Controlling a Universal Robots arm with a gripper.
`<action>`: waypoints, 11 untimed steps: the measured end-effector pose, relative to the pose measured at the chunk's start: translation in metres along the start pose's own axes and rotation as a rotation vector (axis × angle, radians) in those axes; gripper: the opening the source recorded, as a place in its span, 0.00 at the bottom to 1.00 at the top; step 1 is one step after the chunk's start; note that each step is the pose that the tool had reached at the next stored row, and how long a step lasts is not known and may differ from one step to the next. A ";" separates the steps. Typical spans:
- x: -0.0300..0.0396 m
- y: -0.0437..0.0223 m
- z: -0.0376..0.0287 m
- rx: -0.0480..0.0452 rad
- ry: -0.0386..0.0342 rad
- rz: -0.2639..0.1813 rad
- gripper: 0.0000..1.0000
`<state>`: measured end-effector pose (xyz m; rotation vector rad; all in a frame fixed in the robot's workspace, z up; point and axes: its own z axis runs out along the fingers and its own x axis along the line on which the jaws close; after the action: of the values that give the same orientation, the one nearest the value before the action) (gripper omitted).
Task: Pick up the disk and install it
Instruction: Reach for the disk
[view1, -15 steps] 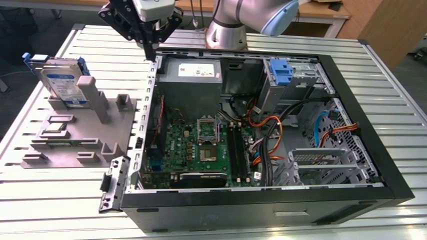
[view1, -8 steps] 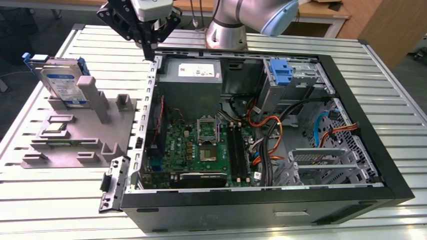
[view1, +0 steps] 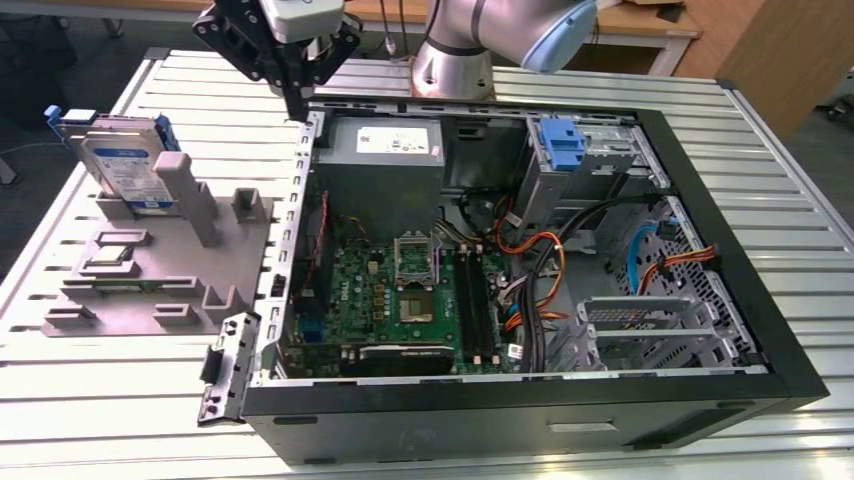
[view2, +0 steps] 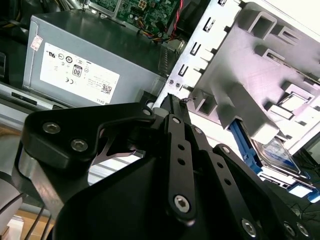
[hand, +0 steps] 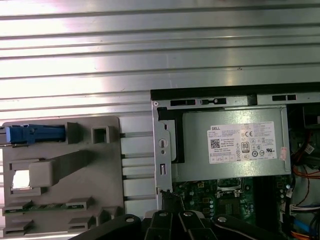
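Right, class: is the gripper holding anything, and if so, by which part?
Nothing is held. The gripper, jaws shut and empty, hangs near the case wall; the disk stands in the grey holder.

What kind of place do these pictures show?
Probably a robotics lab bench for computer assembly: an open computer case lies on a ribbed metal table, beside a grey fixture holding the disk, near a robot arm.

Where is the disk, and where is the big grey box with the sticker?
The disk (view1: 120, 165): exterior view, on its labelled face.
The grey box (hand: 240, 144): first wrist view, on its white sticker.
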<state>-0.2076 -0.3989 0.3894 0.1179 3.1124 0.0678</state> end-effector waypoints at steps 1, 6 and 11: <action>0.0001 0.0000 0.0000 0.0001 0.0001 0.000 0.10; 0.0007 0.0000 -0.0001 0.0001 0.0001 0.000 0.10; 0.0016 -0.0001 -0.0001 0.0001 0.0001 0.000 0.10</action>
<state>-0.2092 -0.3989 0.3894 0.1180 3.1125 0.0676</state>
